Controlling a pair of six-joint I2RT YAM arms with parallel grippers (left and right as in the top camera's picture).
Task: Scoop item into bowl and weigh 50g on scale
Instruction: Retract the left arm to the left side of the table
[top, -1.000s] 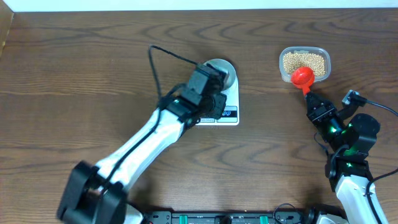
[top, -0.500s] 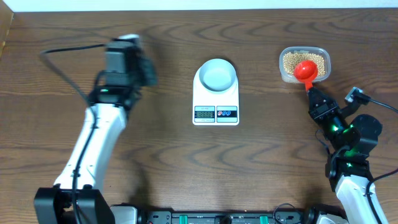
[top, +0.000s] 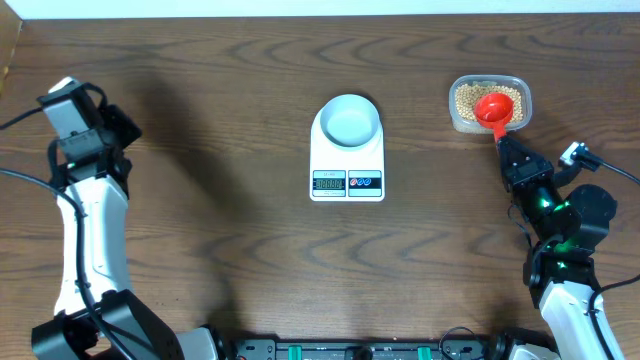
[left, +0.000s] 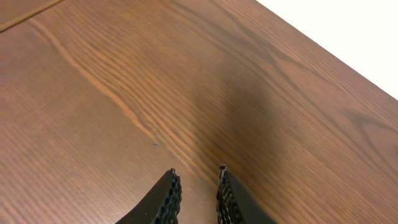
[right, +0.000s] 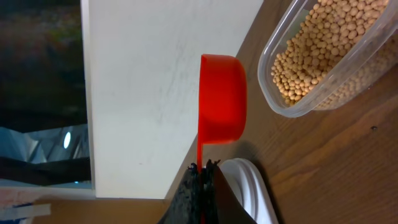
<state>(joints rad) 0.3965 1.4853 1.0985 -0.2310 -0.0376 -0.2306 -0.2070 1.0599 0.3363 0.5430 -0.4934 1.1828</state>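
Left fingers (left: 173, 194) are sitting slightly parted with a narrow gap and nothing between them. They're hanging over bare bench (left: 124, 93) out at the far-left side, well apart from everything else.

Right fingers (right: 204, 173) are clenching the thin handle of the red scoop (right: 222, 99), pinching it right at the tips. In the wrist view the scoop cup is showing side-on, just beside the clear plastic tub (right: 292, 107). From that view I can't tell whether it's touching the rim or what's in the cup.

In the overhead view the scoop cup is overlapping the near-right part of the tub, with the right arm reaching in from the robot's side. The cup is reading plain red from above.

Soybeans (top: 468, 97) are lying in the tub, covering its bottom.

The pale grey-blue bowl (top: 349, 122) is sitting on the far end of the white kitchen scale (top: 347, 160) mid-bench. The bowl's inside is looking plain pale. The scale's LCD display (top: 329, 182) and three round buttons (top: 364, 181) are facing the robot; the digits are too small to read.

Scale and bowl are standing well apart from the tub, to its left, roughly between the two arms.
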